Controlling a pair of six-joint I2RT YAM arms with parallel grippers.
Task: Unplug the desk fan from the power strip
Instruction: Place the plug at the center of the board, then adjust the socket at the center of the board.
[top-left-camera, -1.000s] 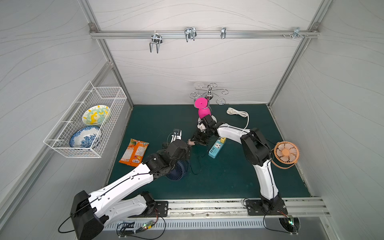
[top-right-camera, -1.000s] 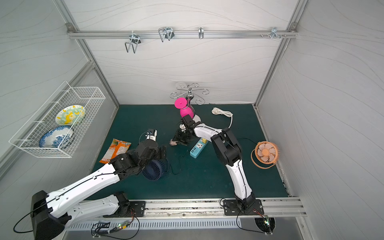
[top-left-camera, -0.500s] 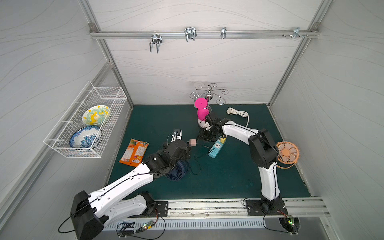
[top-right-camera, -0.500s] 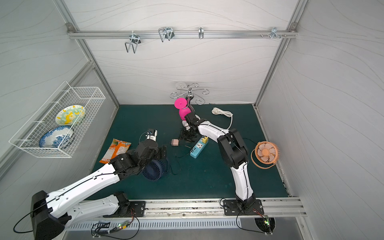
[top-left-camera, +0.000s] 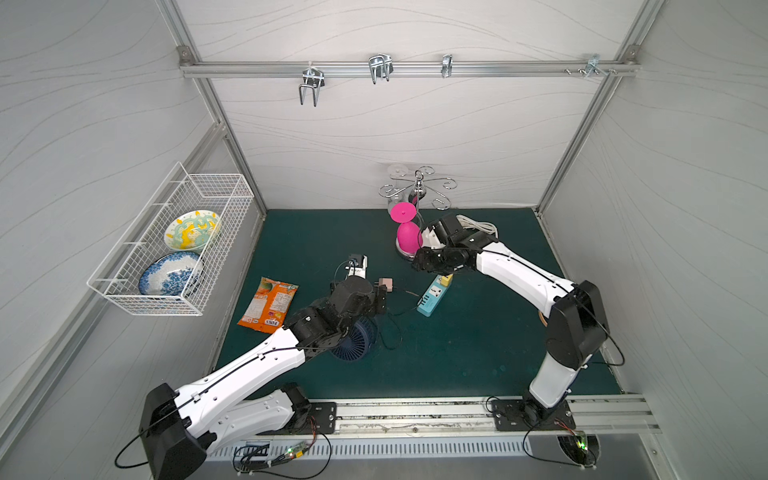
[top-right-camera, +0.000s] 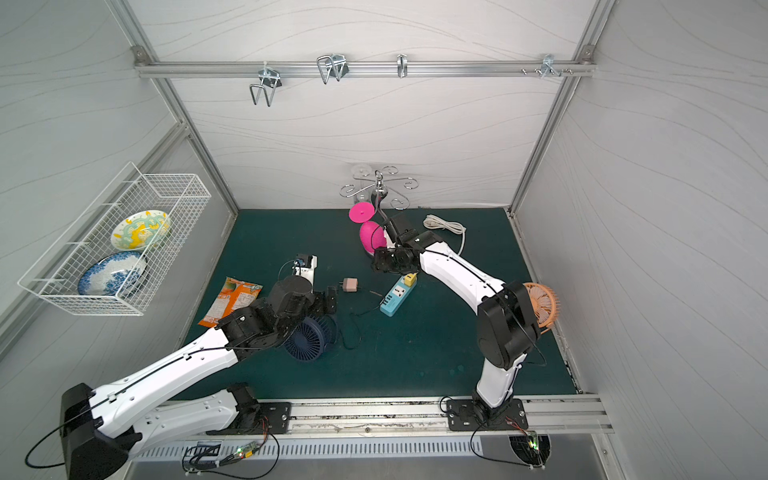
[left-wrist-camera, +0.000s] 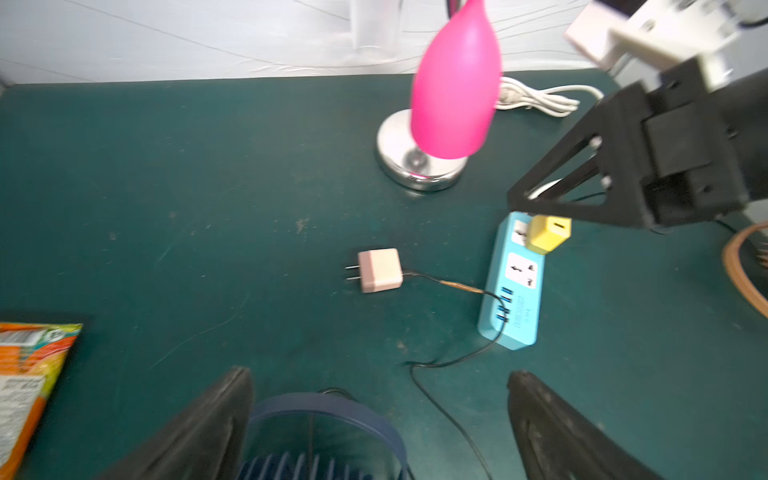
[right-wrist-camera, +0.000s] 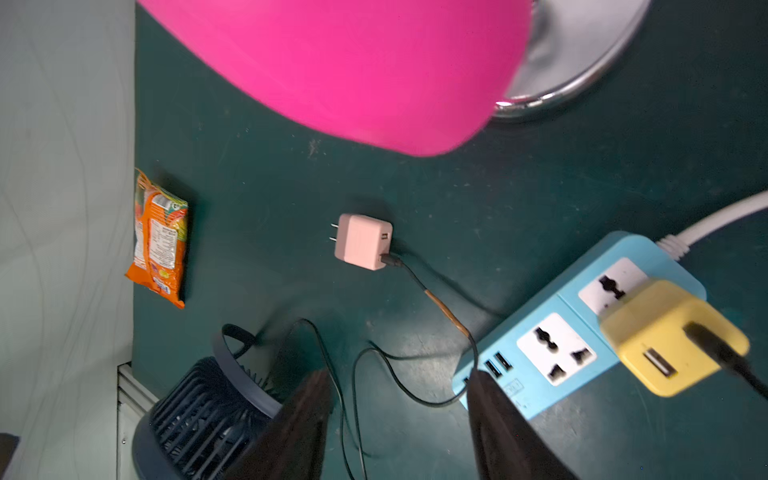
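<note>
The light-blue power strip (top-left-camera: 432, 293) (top-right-camera: 397, 297) (right-wrist-camera: 555, 353) lies mid-mat with a yellow adapter (right-wrist-camera: 665, 336) (left-wrist-camera: 547, 232) plugged into its far socket. A pink adapter (top-left-camera: 387, 284) (top-right-camera: 350, 285) (left-wrist-camera: 380, 270) (right-wrist-camera: 361, 241) lies loose on the mat, prongs bare. Its thin black cable runs toward the dark blue desk fan (top-right-camera: 309, 338) (left-wrist-camera: 320, 436). My left gripper (top-left-camera: 380, 297) (left-wrist-camera: 378, 374) hangs open over that fan, holding nothing. My right gripper (top-right-camera: 378, 262) (right-wrist-camera: 401, 376) is open and empty above the strip's far end.
A pink glass (top-left-camera: 409, 237) hangs on a chrome rack just behind my right gripper. An orange fan (top-right-camera: 540, 305) stands by the right wall, an orange snack bag (top-left-camera: 270, 305) lies at the left. The strip's coiled white cord (top-left-camera: 478, 226) lies at the back.
My right gripper let go of the pink adapter, which now lies on the mat, and pulled back toward the pink glass. The left arm has hardly moved.
</note>
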